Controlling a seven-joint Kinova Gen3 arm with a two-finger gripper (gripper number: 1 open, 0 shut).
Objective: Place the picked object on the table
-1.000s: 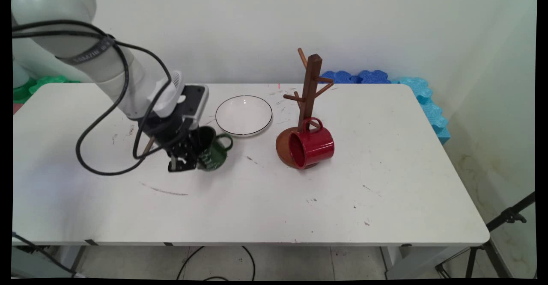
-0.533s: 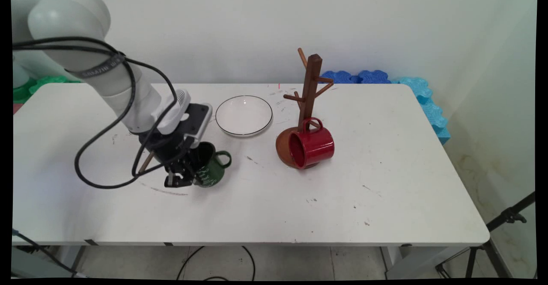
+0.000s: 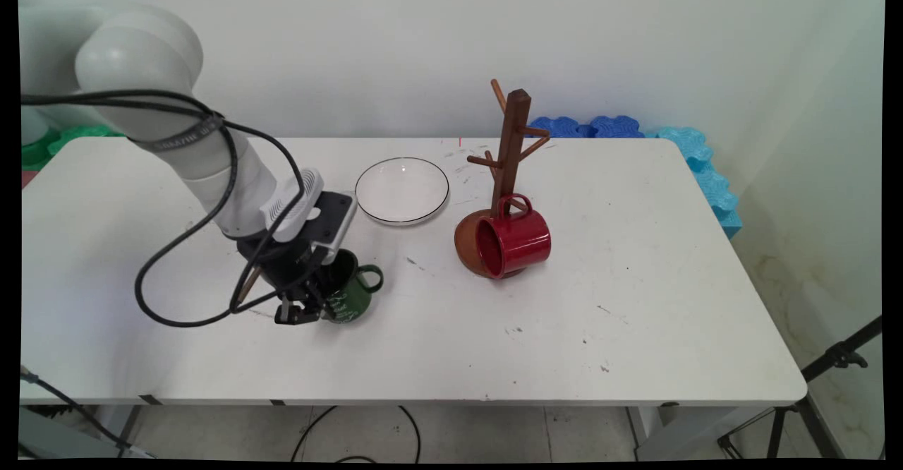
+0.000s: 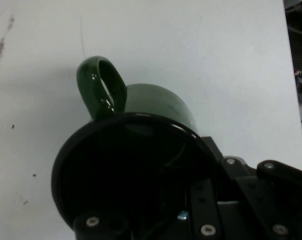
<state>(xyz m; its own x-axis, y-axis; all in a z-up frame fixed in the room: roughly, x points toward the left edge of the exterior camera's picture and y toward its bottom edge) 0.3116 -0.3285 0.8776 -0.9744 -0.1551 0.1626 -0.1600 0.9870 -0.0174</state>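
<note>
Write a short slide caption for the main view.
Claw gripping green mug by its rim, beside plate and mug tree.

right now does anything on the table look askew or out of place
The red mug lies on its side against the mug tree, on its base rather than on a peg. The gripper holds the green mug tilted by its rim.
</note>
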